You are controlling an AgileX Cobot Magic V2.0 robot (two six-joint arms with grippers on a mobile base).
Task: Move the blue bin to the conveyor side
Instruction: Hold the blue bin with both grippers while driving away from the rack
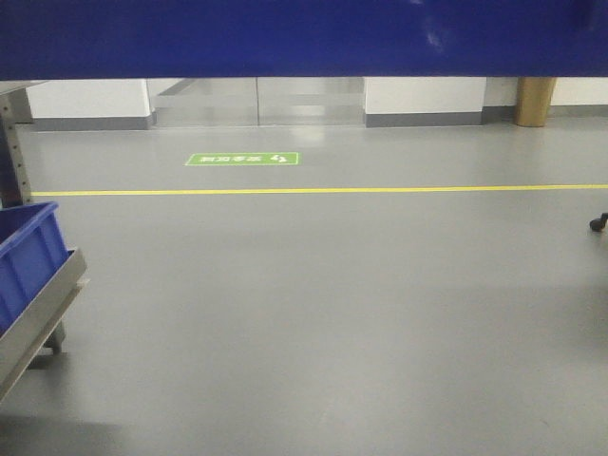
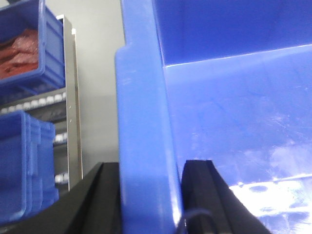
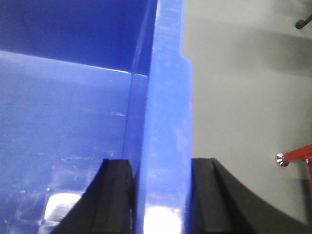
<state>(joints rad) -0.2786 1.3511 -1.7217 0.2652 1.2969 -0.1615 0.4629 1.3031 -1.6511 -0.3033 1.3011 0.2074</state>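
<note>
Left wrist-mounted view puts the left gripper (image 2: 151,168) closest, its black fingers (image 2: 105,195) clamped on the thick rim of the blue bin (image 2: 234,122), one outside the wall and one inside. The right wrist-mounted view mirrors this: the right gripper (image 3: 161,165) pinches the opposite rim, a finger pressed to each face of the wall. The bin thus hangs between the two arms, raised off the grey floor (image 1: 332,323), and its glossy side spans the top of the front-facing view. What shows of its inside holds nothing, so it is probably light. The moulded plastic looks stiff, but the shiny surface could slide in a pinch grip. The rim is the sound place to hold it, and both arms should travel together so the wall neither twists nor slips. Beyond the bin on the right, a red metal bar (image 3: 298,153) with a silver bolt (image 3: 280,157) juts in. It is likely part of a low stand or frame, and no belt is in view. Farther off on the left stands a metal rack (image 2: 73,97) carrying another bin with a red packet (image 2: 29,48), and a yellow floor line (image 1: 323,190) crosses the far floor.
</note>
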